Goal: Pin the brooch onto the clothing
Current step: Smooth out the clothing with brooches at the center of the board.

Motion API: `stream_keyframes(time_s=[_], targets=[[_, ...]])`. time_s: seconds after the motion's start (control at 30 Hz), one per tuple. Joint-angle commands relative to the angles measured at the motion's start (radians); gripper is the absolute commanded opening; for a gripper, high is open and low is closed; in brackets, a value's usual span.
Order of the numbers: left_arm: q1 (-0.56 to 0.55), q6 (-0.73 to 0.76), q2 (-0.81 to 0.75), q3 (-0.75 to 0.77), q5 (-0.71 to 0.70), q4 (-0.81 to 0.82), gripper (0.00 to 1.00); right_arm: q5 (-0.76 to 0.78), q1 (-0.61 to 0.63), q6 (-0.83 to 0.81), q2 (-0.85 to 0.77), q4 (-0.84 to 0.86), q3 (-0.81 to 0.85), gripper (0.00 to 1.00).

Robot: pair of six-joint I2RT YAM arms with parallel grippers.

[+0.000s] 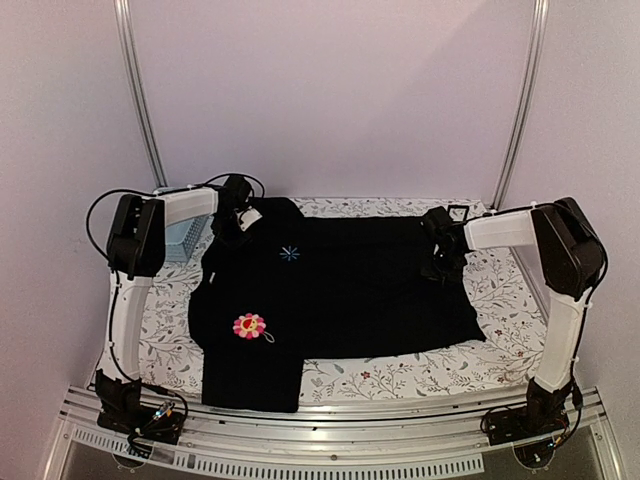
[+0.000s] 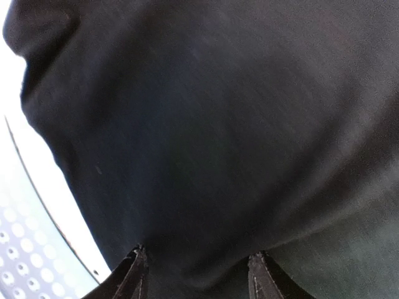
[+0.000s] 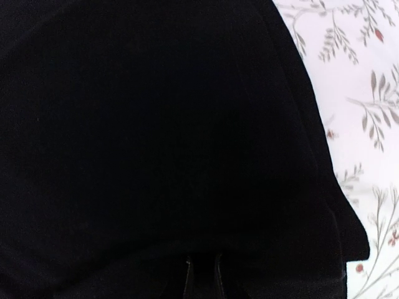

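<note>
Shirt (image 1: pixel 380 290) lengthwise left-right, hem rightward

Plain pale lilac wall (image 1: pixel 330 90) behind. Left metal pole (image 1: pixel 140 95), right metal pole (image 1: pixel 522 100) rise at back corners. White floral-print tablecloth (image 1: pixel 400 372), leafy sprigs. Aluminium rail (image 1: pixel 350 412) along near edge. Soft even light.

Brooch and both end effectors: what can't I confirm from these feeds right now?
Brooch: top view only, too small to tell whether it is pinned through the shirt or lying loose.
Left end effector: left wrist view, fingers cut off by bottom edge; grip on fabric unclear.
Right end effector: right wrist view, black fingers lost against black shirt; jaw gap unreadable.
</note>
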Motion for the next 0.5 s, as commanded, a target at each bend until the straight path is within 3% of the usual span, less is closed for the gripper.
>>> stream_keyframes(time_s=[0.0,0.23,0.37,0.47], targets=[[-0.008,-0.01,0.125,0.09,-0.063,0.004,0.55,-0.019,-0.037,-0.091,0.164,-0.043,0.07,0.11],[-0.008,-0.003,0.086,0.106,-0.036,0.012,0.55,0.005,0.051,-0.195,0.123,-0.154,0.244,0.12],[-0.009,0.007,0.0,0.069,0.026,0.015,0.57,0.004,0.262,-0.336,-0.01,-0.117,0.288,0.18],[-0.009,0.008,-0.074,0.034,0.082,-0.004,0.59,-0.096,0.435,-0.487,-0.086,-0.017,0.249,0.3]])
